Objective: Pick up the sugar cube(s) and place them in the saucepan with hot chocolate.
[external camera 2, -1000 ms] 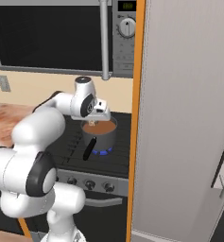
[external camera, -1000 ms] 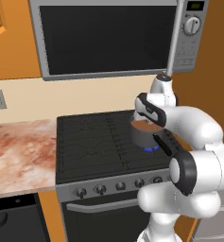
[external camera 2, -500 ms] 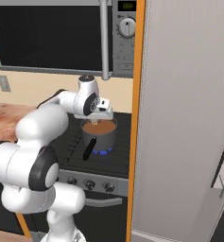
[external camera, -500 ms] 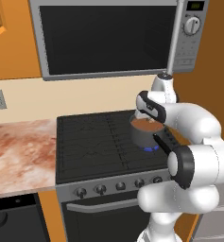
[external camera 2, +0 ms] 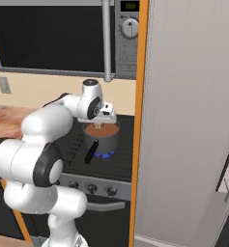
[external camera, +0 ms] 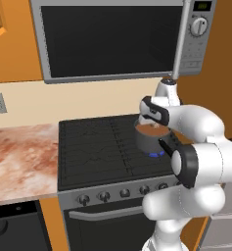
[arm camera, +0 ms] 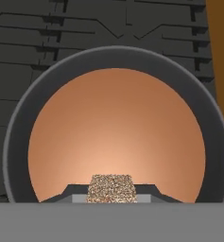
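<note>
Clamped on the sugar cube, the pincer hangs directly over the saucepan of hot chocolate on the stove, release being the next move.

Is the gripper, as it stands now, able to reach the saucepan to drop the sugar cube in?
Probably yes. The gripper is shut on the sugar cube directly above the open saucepan, over the brown hot chocolate. Nothing lies between them, so the way down looks free.
</note>
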